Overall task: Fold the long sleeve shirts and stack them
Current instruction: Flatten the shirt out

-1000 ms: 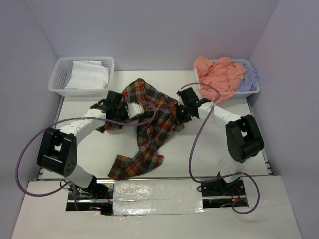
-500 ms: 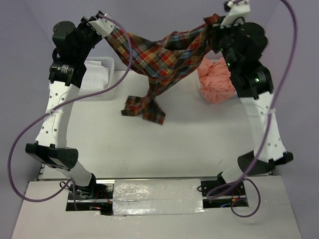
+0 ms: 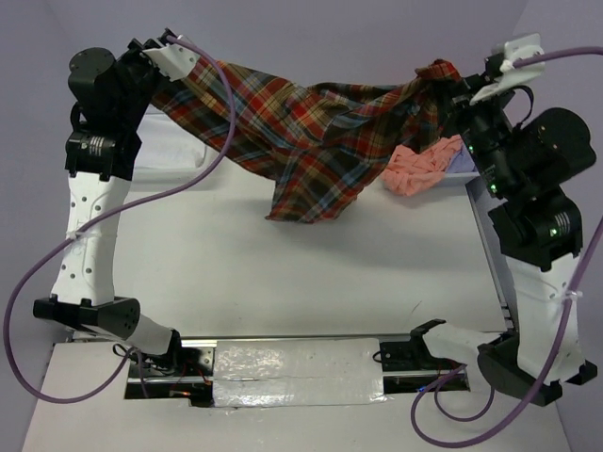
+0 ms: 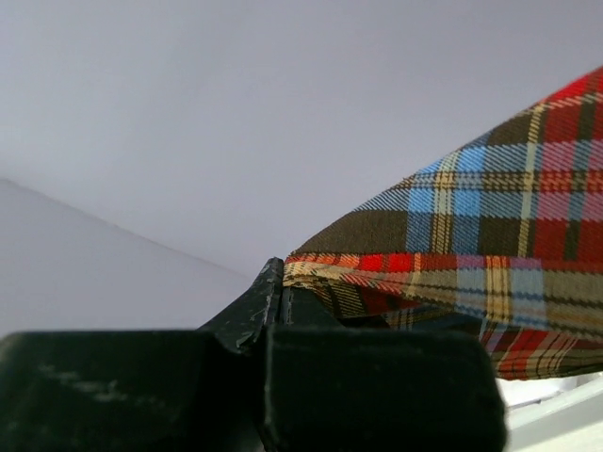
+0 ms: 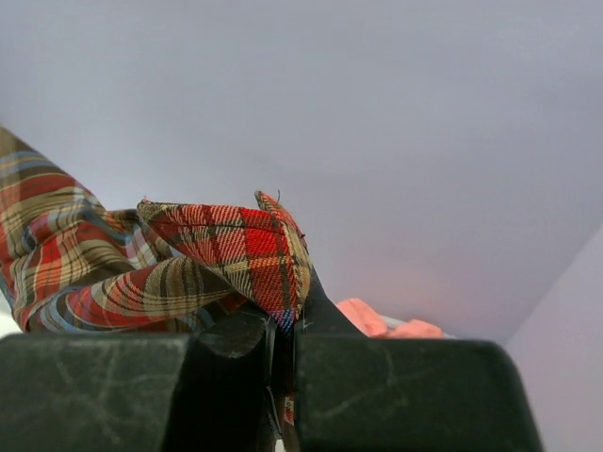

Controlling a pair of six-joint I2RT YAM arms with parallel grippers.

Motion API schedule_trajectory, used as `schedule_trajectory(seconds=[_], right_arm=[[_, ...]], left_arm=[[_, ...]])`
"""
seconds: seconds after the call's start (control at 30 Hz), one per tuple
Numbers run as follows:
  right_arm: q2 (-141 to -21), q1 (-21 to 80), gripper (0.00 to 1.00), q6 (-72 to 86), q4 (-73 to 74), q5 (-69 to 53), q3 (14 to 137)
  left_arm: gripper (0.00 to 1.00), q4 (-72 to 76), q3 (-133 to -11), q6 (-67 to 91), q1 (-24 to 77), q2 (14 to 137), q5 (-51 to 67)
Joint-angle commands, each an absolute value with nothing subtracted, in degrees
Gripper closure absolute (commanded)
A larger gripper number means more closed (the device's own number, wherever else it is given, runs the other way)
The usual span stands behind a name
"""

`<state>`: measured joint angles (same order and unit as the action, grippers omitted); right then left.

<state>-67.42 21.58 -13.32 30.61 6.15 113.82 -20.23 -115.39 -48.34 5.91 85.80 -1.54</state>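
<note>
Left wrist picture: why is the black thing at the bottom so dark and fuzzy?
In the left wrist view the left tool sits right at the lens, probably too close to focus, and catches little light; the plaid shirt it pinches looks crisper. In the right wrist view the right tool looks just as dark.

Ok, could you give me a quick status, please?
Left gripper, right gripper: jaws shut on plaid shirt. Shirt stretched aloft between them. Nothing visibly in the way.

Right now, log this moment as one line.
left jaws: shut on plaid shirt | right jaws: shut on plaid shirt | shirt: hanging spread between both jaws | pink shirt: back right, untouched
</note>
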Motion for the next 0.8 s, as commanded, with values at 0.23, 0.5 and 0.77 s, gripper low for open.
schedule_trajectory(seconds=[0.23,0.5,0.77], right_arm=[[-82.1,21.4,0.93,-9.1,35.6,3.7,117.5],[-112.6,19.0,0.31,-0.3,52.7,2.4,133.7],[-100.7,19.8,0.0,5.3,43.5,-1.0,108.5]], left_arm=[[1.0,-23.3,-100.5,-47.3,5.6,79.5,1.0],[1.0,-25.0,-72.0,-44.7,6.9,71.3,9.0],[1.0,-21.8,-53.4,-42.5,8.3,66.9,10.6]])
